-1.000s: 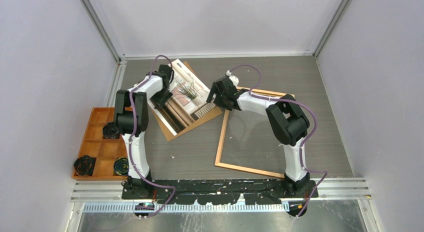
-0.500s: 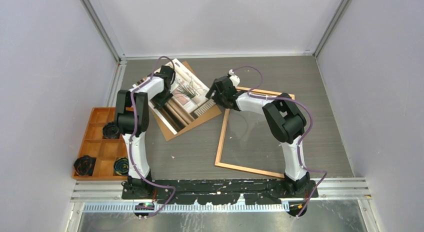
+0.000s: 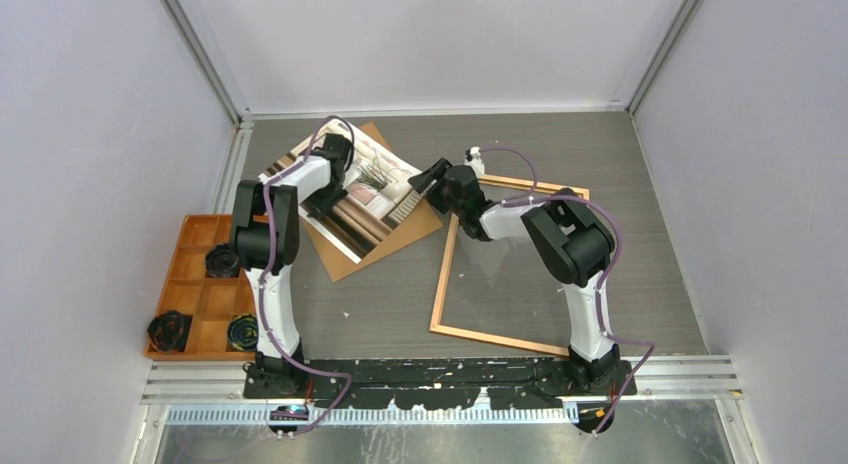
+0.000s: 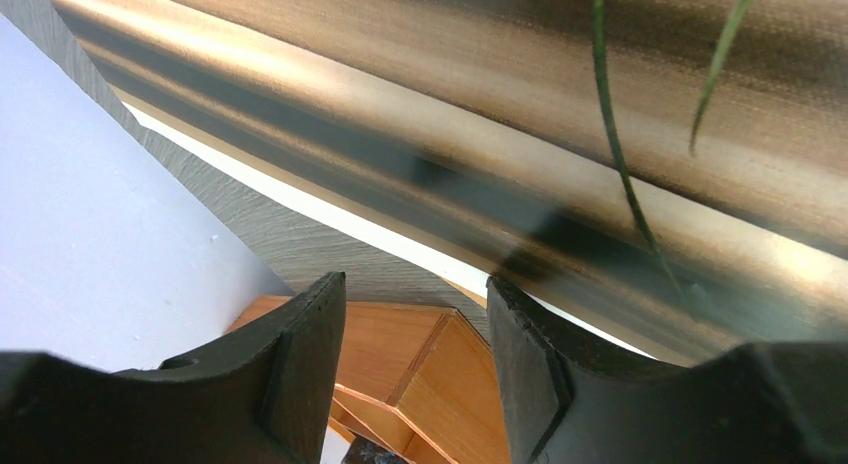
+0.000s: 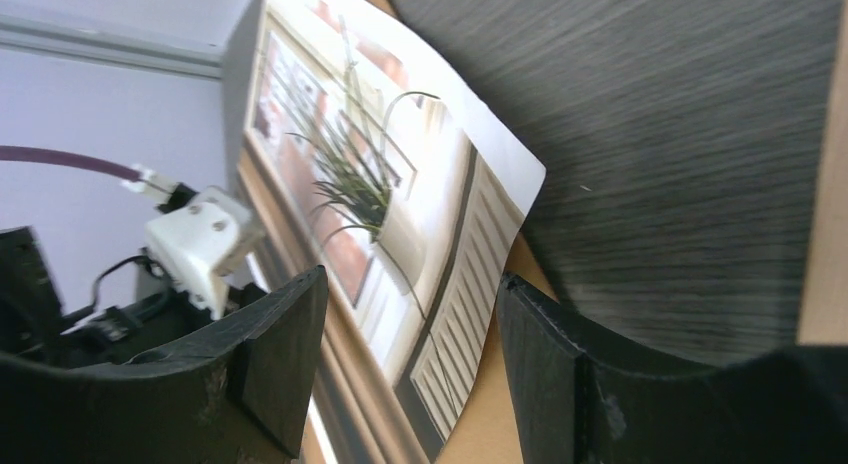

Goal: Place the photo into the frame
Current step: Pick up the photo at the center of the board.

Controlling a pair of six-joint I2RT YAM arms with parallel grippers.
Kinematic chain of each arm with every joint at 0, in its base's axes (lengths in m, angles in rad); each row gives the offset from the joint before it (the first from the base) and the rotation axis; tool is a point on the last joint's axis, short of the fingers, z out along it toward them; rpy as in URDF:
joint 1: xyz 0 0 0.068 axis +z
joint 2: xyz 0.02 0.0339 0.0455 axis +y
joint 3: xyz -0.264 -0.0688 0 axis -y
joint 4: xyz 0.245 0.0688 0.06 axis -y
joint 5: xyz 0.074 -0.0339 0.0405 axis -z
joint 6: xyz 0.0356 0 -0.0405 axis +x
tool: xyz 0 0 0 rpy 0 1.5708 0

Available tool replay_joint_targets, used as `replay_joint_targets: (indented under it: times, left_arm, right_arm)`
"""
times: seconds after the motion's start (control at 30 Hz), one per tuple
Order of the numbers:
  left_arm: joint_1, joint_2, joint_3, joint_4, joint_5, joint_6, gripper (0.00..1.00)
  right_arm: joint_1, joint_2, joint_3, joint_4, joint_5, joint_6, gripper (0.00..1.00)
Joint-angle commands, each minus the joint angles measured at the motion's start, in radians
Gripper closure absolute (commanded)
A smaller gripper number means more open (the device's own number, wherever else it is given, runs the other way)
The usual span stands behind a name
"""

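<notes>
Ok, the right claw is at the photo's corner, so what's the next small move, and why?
Probably ease the right claw forward a touch and close on the photo. Its jaws stand open with the photo's curled edge lined up between them, not yet pinched, and the frame lies unfilled beside it.

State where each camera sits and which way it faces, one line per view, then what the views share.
Top external: above and behind the bases, looking down on the table, the frame and the photo; the left arm and right arm show whole.
Left wrist: on the left arm, facing the photo's brown curtains up close; the left end effector shows.
Right wrist: on the right arm, facing the photo's plant; the right end effector and the left arm show.
Shared: all three see the photo.
</notes>
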Motion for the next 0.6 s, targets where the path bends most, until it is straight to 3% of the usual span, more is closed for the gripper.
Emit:
replay_joint_targets:
  times: [0.0,0.1,0.23,0.33,0.57]
  left_arm:
    - [0.005,0.024,-0.041,0.022,0.068,-0.002,0.43]
    - [0.005,0.023,-0.041,0.023,0.068,-0.001,0.43]
    - [0.005,0.02,-0.041,0.021,0.067,0.001,0.43]
    - [0.005,0.012,-0.043,0.018,0.072,0.001,0.43]
    - [0.005,0.0,-0.047,0.012,0.084,0.001,0.43]
  right_arm:
    - [0.002,-0.072,-0.023,0.247,-0.03,0.035,0.33]
    - [0.004,-0.059,0.004,0.228,-0.056,0.017,0.36]
    - [0.002,-0.017,0.068,0.166,-0.102,-0.015,0.54]
    - [0.002,0.012,0.101,0.122,-0.103,-0.032,0.57]
    - [0.0,0.038,0.151,0.022,-0.091,-0.091,0.29]
